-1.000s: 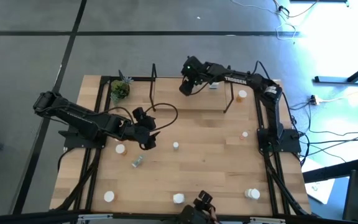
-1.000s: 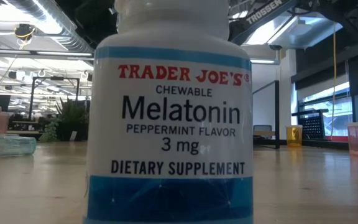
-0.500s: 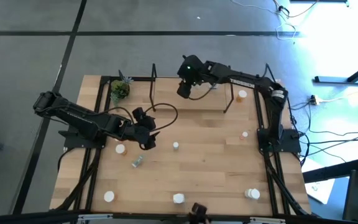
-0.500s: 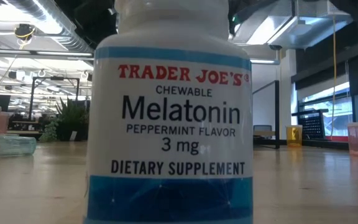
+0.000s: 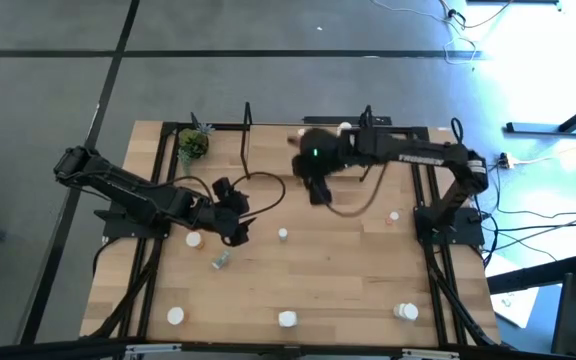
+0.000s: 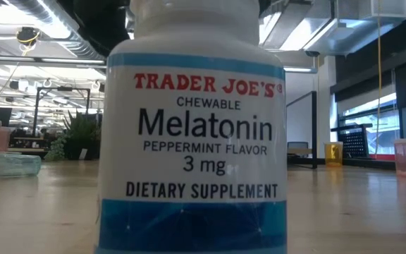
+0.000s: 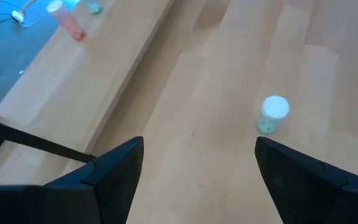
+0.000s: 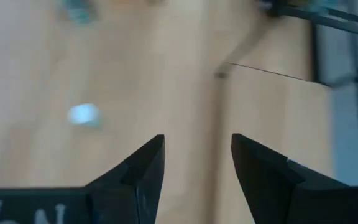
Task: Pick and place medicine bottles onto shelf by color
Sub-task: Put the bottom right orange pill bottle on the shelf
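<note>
Hovering open and empty, left claw [image 7: 194, 180] faces a pale-green bottle [image 7: 273, 114]; right claw [image 8: 197, 168] gapes empty nearby.

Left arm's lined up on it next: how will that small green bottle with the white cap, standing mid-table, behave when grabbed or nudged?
The green bottle stands upright, taller than wide, so a sideways nudge would probably tip it. Being round, it would likely roll once down, like the bottle lying on its side. It looks small and rigid, probably light, so the open left end effector should straddle it squarely.
</note>
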Available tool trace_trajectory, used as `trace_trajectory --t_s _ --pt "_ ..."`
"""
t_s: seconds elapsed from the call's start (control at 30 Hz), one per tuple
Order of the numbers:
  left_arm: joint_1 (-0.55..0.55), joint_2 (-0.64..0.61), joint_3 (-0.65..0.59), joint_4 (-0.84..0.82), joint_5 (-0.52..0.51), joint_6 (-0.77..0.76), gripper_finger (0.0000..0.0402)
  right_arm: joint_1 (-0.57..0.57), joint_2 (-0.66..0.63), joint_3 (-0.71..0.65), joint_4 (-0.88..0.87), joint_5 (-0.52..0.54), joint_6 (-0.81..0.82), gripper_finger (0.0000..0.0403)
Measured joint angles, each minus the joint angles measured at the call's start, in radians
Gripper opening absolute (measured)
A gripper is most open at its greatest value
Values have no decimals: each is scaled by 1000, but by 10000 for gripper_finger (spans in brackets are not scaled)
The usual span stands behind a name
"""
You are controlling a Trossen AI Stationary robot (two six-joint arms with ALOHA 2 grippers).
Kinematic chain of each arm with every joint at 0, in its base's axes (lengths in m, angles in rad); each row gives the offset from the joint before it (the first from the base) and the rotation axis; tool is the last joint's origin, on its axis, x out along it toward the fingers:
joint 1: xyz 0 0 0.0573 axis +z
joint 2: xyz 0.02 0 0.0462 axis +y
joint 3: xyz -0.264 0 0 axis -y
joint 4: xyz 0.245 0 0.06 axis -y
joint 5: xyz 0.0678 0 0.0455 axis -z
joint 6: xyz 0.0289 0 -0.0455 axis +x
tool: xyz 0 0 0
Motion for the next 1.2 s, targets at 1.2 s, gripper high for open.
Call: trace_trajectory --t_s 1.2 --pt "-289 -27 22 -107 61 -164 300 537 -50 -190 110 75 373 188"
